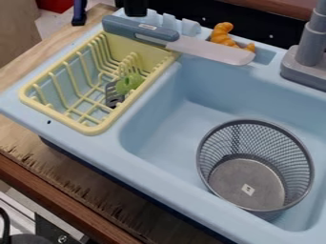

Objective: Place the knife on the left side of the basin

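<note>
Near twelve o'clock, the knife (178,43) spanned rack (58,116) and basin (178,124) edges beside the gripper (135,7), whose opening I couldn't tell.

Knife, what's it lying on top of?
The knife lies across the back of the yellow dish rack and the sink's back ledge. Whatever is directly beneath its handle and blade is covered.

The claw (135,7), near the far end of the yellow rack (90,129), is plain dark black, its visible part smooth and blocky, with a blunt lower end.
</note>
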Action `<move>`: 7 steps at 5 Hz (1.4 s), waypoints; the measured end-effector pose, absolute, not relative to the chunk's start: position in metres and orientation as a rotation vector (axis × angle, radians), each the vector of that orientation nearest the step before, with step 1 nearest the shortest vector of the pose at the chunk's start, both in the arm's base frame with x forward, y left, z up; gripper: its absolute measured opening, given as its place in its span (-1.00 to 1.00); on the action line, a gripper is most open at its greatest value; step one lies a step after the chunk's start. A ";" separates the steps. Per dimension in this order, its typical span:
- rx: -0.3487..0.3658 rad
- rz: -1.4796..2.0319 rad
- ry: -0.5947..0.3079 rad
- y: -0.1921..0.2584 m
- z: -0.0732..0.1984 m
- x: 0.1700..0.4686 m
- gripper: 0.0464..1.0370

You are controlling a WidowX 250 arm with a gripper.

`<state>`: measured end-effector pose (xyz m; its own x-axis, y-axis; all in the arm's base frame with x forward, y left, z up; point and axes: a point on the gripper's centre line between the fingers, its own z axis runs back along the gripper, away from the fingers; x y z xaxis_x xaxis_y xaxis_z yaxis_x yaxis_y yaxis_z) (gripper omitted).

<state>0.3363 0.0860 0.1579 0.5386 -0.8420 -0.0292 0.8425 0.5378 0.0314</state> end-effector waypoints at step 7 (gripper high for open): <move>-0.008 -1.086 -0.058 0.075 0.121 0.314 -0.35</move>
